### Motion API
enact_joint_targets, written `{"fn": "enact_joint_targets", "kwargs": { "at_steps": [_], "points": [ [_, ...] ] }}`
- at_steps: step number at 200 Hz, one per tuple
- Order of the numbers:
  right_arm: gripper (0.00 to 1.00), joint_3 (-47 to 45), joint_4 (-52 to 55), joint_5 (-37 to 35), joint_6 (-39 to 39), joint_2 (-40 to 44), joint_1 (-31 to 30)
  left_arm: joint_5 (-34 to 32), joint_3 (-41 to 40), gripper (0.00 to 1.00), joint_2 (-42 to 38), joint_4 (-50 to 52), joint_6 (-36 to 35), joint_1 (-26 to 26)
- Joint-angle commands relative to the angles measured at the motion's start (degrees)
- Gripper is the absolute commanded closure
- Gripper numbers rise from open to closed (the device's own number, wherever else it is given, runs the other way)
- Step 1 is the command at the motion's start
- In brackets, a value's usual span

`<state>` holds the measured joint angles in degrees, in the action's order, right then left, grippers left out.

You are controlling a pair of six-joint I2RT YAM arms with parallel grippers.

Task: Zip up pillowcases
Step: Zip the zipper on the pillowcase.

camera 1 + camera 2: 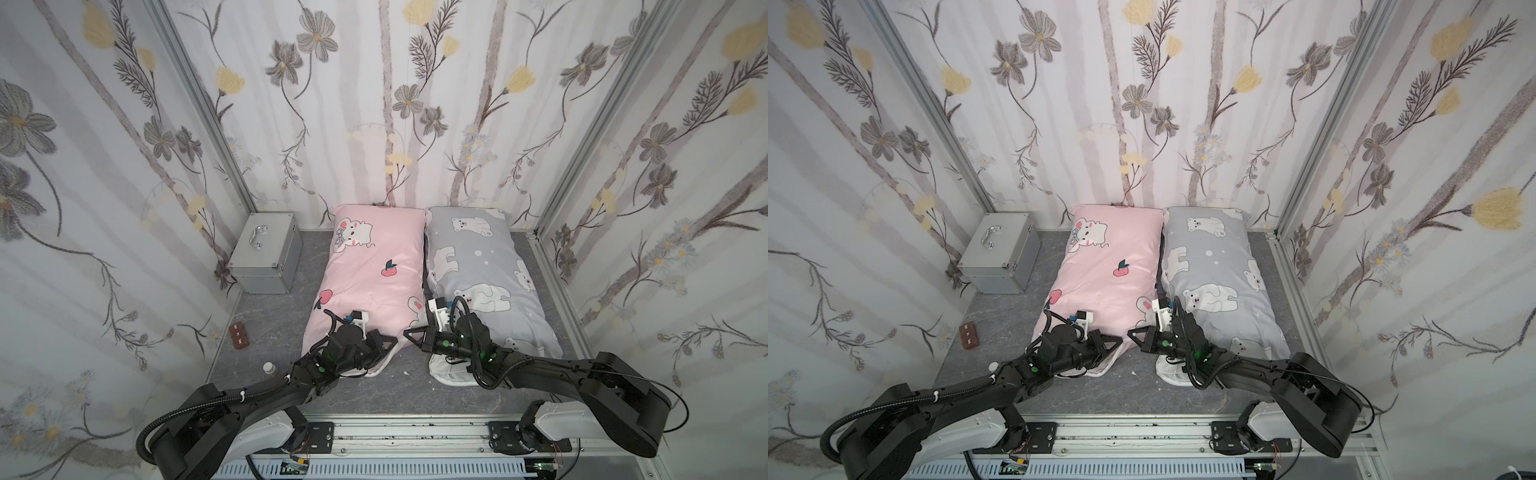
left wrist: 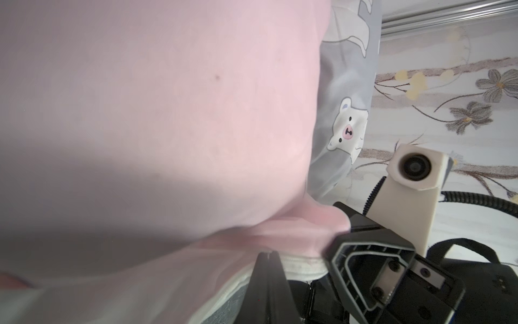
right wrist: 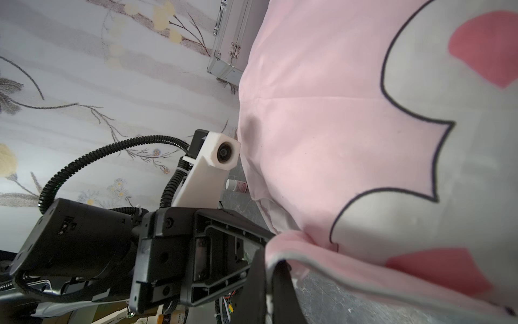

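**Keep the edge tight, pull slowly**

I think one gripper should hold the hem (image 3: pixel 308 260) stretched while the other draws the slider straight along the opening. The slider itself I cannot find. The black left gripper (image 1: pixel 393 342) and black right gripper (image 1: pixel 408 332) meet tip to tip. Each has its fingers (image 2: pixel 262 286) pressed together on pink cloth, at the near corner next to the long grey fabric pillowcase with white polar bears (image 1: pixel 486 266). The pink pillowcase (image 1: pixel 374 270), a long soft cover with white cartoon animals and red peaches, touches the grey pillowcase along its side. It is plump and smooth. White lining (image 2: pixel 297 265) shows at its near end, so it seems not yet zipped.
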<state>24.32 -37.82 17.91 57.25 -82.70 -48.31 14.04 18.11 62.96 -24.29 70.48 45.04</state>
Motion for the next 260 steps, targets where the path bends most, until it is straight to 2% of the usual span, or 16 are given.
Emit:
{"fn": "enact_joint_targets", "kwargs": {
  "at_steps": [1,34,79,133,168,189,208,243,260],
  "points": [
    [1.0,0.3,8.21,-3.99,-4.29,4.09,-0.05,-1.38,-0.15,1.0,-0.51,5.52,-2.77,0.36],
    [1.0,0.64,16.87,-7.05,-6.91,10.01,0.06,-2.64,-0.89,1.0,-2.71,10.25,-3.98,1.01],
    [1.0,2.25,26.13,-11.9,-8.5,17.0,0.59,-7.42,0.88,1.0,-10.11,31.82,-10.58,1.02],
    [1.0,6.45,35.15,-14.92,-10.88,20.8,0.59,-11.58,0.84,1.0,-14.81,45.3,-12.9,0.32],
    [1.0,8.68,41.22,-20.09,-13.04,23.92,0.81,-14.63,0.7,1.0,-20.0,53.9,-14.1,-2.75],
    [1.0,8.81,41.79,-20.78,-13.32,25.23,1.03,-16.66,1.27,1.0,-23.64,60.32,-15.96,-6.15],
    [1.0,9.08,41.69,-20.13,-13.9,24.35,1.12,-15.12,1.12,1.0,-26.22,60.82,-16.84,-8.78],
    [1.0,10.07,45.38,-21.02,-14.18,24.14,1.98,-20.59,2.29,1.0,-24.04,65.03,-17.47,-9.7],
    [1.0,10.16,48.03,-21.35,-14.47,26.6,4.79,-24.19,2.57,1.0,-21.19,66.26,-17.83,-9.79]
  ]
}}
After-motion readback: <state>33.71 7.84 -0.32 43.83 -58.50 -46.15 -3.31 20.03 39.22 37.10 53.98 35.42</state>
